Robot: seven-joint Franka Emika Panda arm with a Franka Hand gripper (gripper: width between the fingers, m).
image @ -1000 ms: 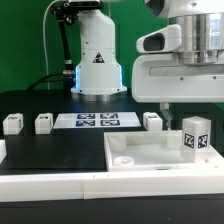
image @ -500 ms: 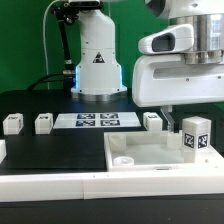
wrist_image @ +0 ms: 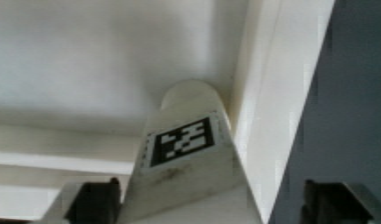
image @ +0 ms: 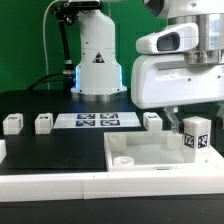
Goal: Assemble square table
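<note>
The square table's white top (image: 150, 156) lies flat at the exterior view's right, corner holes showing. One chunky tagged leg (image: 195, 135) stands upright on its far right part. My gripper (image: 184, 114) hangs right over that leg, one dark finger (image: 168, 112) showing beside it. In the wrist view the leg (wrist_image: 190, 150) rises between my fingers (wrist_image: 98, 200), with a gap on one side. The gripper (wrist_image: 219, 203) is open around it. Three more legs (image: 12, 124) (image: 44, 124) (image: 152, 121) sit on the black table.
The marker board (image: 97, 121) lies between the loose legs, in front of the arm's white base (image: 97, 62). A long white rail (image: 50, 186) runs along the front edge. A white piece (image: 2, 150) pokes in at the exterior view's left.
My hand has stayed in place over the standing leg. The leg, the top and the loose legs have not moved.
</note>
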